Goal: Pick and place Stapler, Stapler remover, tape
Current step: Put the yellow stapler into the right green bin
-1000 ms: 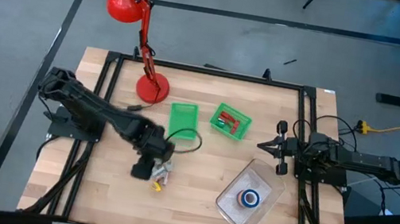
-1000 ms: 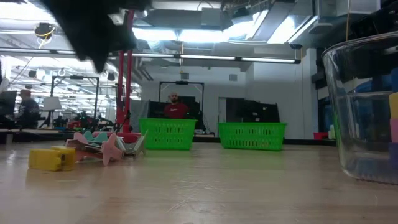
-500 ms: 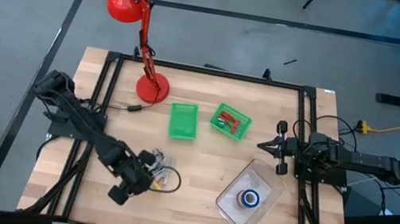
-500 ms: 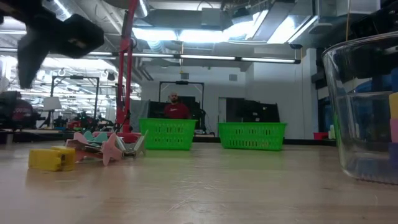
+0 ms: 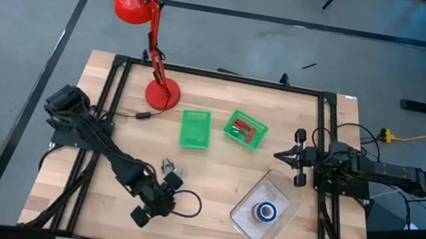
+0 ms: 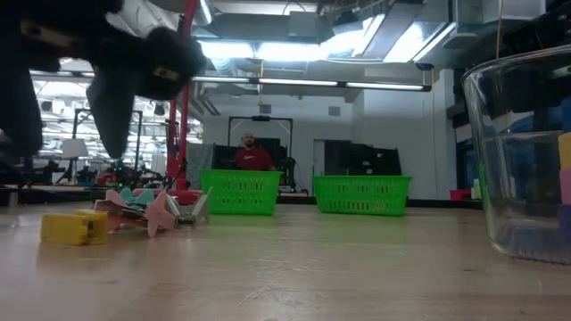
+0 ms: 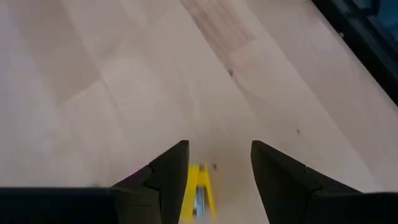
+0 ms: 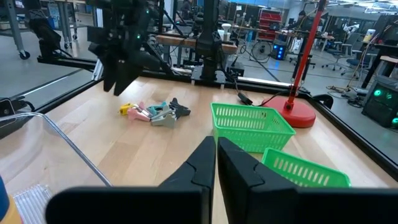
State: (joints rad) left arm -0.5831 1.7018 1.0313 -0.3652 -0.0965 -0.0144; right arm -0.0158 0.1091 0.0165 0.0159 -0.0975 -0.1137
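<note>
Item: small yellow block-shaped stapler [image 6: 75, 227], lying flat on the pale wooden table [image 5: 212, 179]. Landmark for all places: the clear plastic tub [image 5: 267, 210].

Location: well apart from the tub, on the left arm's side. Just beside the stapler, on its far side from the tub's level, sits a jumble of pink, teal and grey claw-shaped staple removers [image 6: 152, 209]. In the wrist view the stapler's yellow body with its metal strip shows between the fingers.

Handling, as judged: small, stiff, probably light; smooth plastic sides could slip. It is best taken across its narrow width at mid-length, clear of the removers, so they are not dragged along.

Left gripper [image 5: 155, 206]: hangs over the stapler with fingers partly open, nothing between them, above the table rather than on it.

Right gripper [image 5: 282, 157]: parked at the table edge just beyond the tub, fingers pressed together, idle.

Tape: a blue ring-shaped roll [image 5: 267, 212] lies inside the tub; soft-edged, light.

Also present: two green mesh baskets [image 5: 195, 129], away from the tub toward a red desk lamp [image 5: 138, 22].
</note>
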